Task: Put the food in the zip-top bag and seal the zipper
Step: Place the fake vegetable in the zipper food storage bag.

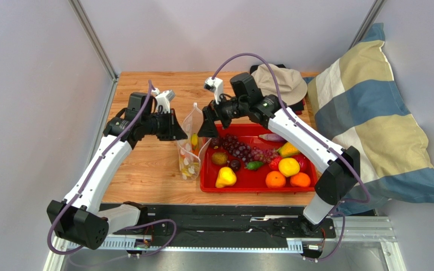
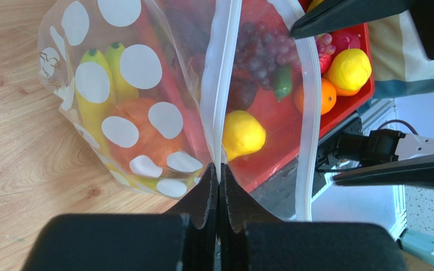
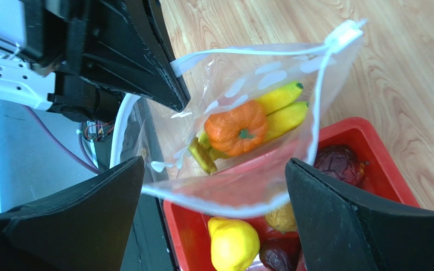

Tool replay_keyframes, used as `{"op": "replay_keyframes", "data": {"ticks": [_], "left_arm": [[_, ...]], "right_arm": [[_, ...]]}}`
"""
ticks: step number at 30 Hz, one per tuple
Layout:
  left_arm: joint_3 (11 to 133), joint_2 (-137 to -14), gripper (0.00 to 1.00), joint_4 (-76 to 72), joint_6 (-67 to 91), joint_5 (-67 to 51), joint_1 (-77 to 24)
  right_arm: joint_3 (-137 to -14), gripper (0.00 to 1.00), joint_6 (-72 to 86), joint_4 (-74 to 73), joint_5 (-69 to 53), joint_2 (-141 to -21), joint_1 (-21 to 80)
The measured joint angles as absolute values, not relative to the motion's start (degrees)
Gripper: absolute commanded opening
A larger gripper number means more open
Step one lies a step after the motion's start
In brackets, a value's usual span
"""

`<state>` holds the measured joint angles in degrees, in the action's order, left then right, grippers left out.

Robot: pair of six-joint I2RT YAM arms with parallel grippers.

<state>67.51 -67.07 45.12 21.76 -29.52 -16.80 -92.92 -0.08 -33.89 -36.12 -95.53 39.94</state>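
The clear dotted zip-top bag [image 1: 189, 145] stands open on the table, left of the red tray [image 1: 242, 189]. My left gripper [image 2: 219, 172] is shut on the bag's zipper strip [image 2: 220, 84] and holds that lip up. The bag holds a yellow banana bunch [image 2: 97, 84] and a small orange [image 2: 140, 130] pumpkin. My right gripper [image 3: 216, 186] is open and empty, straddling the bag's other lip [image 3: 219, 206] above the tray's left end. In the tray lie grapes [image 1: 237, 147], a pear [image 1: 225, 177], oranges [image 1: 275, 179] and a yellow round fruit [image 1: 289, 166].
A beige hat [image 1: 284, 82] lies behind the tray. A striped pillow [image 1: 372, 113] fills the right side. The two grippers are close together over the bag mouth. Bare wooden table [image 1: 145, 175] lies left of the bag.
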Motion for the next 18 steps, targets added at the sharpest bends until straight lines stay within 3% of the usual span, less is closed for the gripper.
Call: {"op": "replay_keyframes", "data": {"ticks": [10,18], "left_arm": [[67.2,-67.1,0.00,44.8,21.8,-29.5,-16.8],[67.2,-67.8,0.00,44.7,21.8,-29.5,-16.8]], "right_arm": [[-86.6,0.91,-8.4,-40.6,-32.8,-84.7,25.7],[-76.2,0.91,-16.7,-43.9,-23.1,-92.0,26.6]]}}
